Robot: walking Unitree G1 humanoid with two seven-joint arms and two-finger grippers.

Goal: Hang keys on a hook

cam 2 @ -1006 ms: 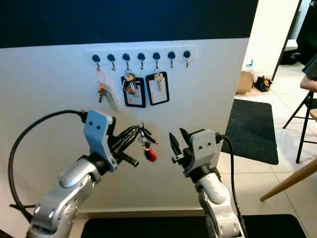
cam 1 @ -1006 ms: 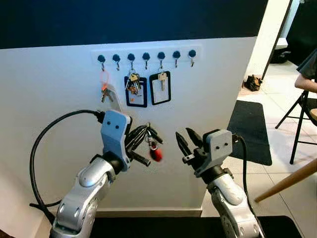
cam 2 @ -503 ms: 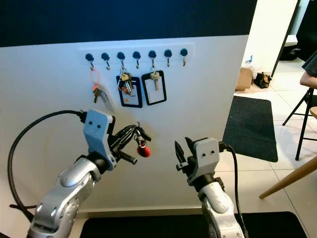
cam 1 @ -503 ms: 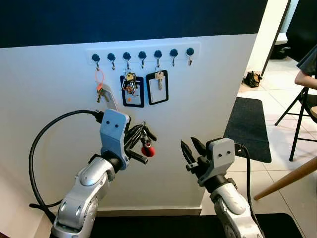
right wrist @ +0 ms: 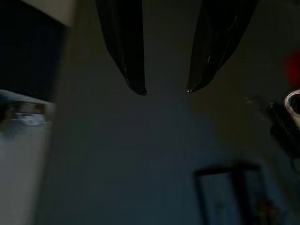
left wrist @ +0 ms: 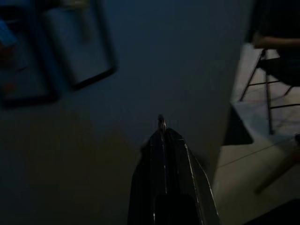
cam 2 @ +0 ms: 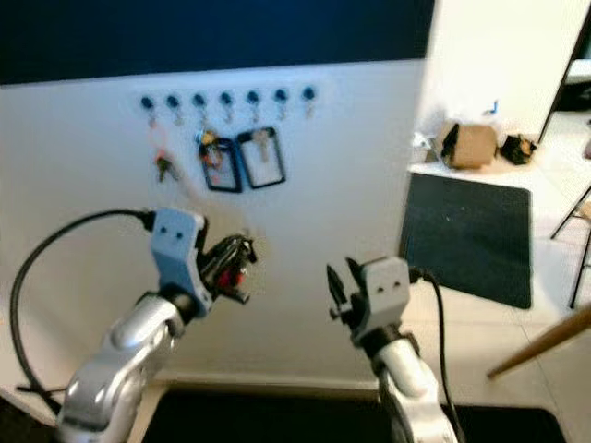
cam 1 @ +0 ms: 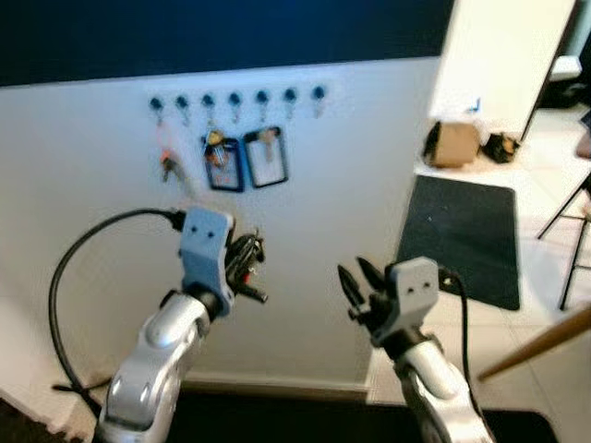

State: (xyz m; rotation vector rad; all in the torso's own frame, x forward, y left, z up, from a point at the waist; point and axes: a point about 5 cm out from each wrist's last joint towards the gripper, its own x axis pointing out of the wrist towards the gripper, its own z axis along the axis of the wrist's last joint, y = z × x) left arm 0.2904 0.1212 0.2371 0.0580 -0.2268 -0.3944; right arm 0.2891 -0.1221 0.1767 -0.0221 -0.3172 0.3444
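Wall (cam 1: 351,185) fills most of what I see through the head cameras, white below a dark upper band, with a black mat (cam 1: 462,235) on the tiled floor past its right edge. A rack of hooks (cam 1: 235,96) runs near the wall's upper edge, carrying two black-framed tags (cam 1: 245,161) and an orange-looped key (cam 1: 168,159). My left gripper (cam 2: 229,263) is clamped on the keys (cam 2: 233,268), held below the rack and well short of it; a red fob shows in the right eye. My right gripper (cam 1: 358,288) stands spread and empty. The left wrist view, very dark, shows fingers (left wrist: 166,159) pressed together.
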